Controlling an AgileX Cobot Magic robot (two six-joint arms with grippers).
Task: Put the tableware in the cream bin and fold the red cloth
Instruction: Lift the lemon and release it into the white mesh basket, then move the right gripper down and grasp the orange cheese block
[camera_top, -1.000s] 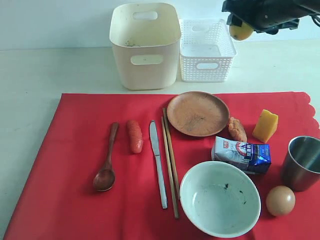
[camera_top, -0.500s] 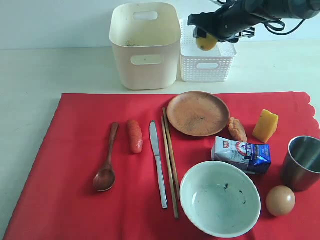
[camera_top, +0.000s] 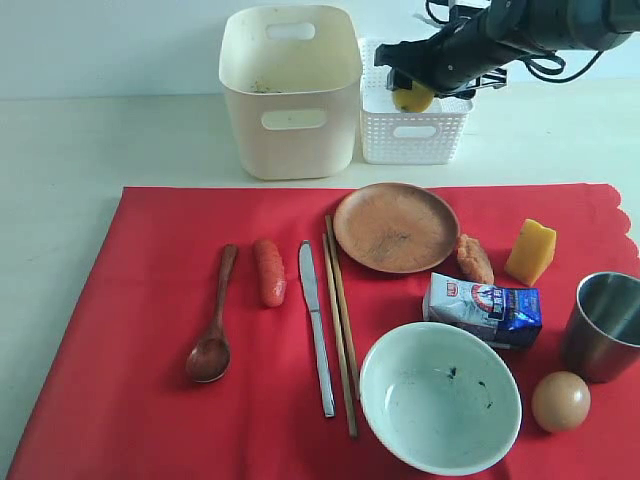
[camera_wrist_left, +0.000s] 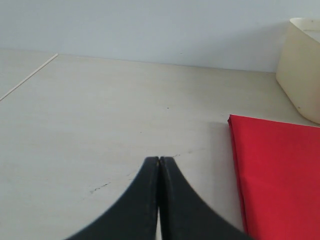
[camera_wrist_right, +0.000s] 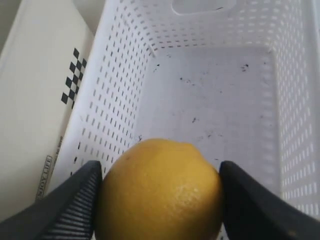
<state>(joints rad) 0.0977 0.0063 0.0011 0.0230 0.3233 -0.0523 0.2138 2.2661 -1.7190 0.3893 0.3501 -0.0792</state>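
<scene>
My right gripper (camera_top: 412, 92) is shut on a yellow-orange fruit (camera_wrist_right: 160, 190) and hangs over the white lattice basket (camera_top: 413, 128). The tall cream bin (camera_top: 290, 90) stands just left of that basket. On the red cloth (camera_top: 130, 380) lie the brown plate (camera_top: 396, 227), wooden spoon (camera_top: 213, 322), steel knife (camera_top: 316, 327), chopsticks (camera_top: 340, 320), pale bowl (camera_top: 440, 410) and steel cup (camera_top: 605, 325). My left gripper (camera_wrist_left: 159, 161) is shut with nothing in it, above bare table beside the cloth's edge (camera_wrist_left: 270, 170).
Also on the cloth are an orange-red sausage (camera_top: 268, 272), a milk carton (camera_top: 485, 308), a brown egg (camera_top: 560, 401), a yellow cheese wedge (camera_top: 530, 251) and a small browned food piece (camera_top: 474, 258). The pale table (camera_top: 100, 140) surrounds the cloth.
The right gripper has carried the fruit from the upper right down and leftward to above the lattice basket. Everything on the cloth has stayed put.
</scene>
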